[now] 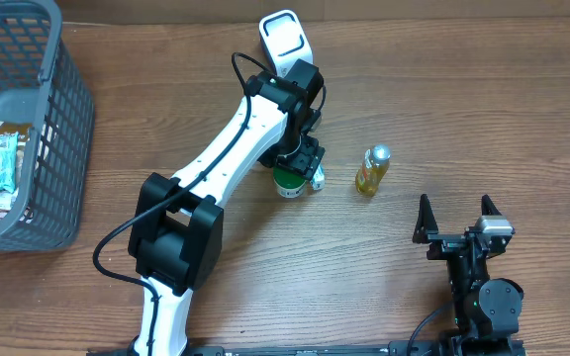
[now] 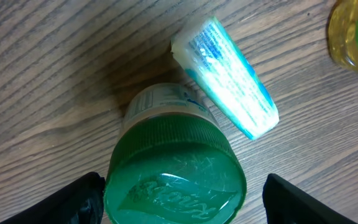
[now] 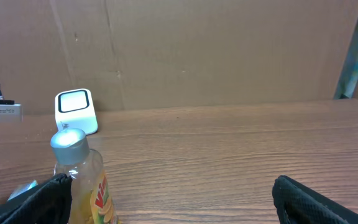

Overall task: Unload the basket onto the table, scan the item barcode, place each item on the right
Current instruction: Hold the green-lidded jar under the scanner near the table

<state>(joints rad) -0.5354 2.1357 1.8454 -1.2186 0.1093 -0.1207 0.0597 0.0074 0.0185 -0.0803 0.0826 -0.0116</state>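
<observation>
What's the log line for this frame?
left gripper: open, straddling green-lidded jar | right gripper: open, empty | jar: on table, not at scanner

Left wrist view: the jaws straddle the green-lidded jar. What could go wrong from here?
1. The white-and-blue tube lies right beside the green-lidded jar. If the left gripper closes or lifts, it may nudge or drag the tube.
2. The jaws are open around the lid, and a grip that high might let the jar tilt.
3. The yellow bottle stands nearby, so a sideways swing could topple it.
</observation>
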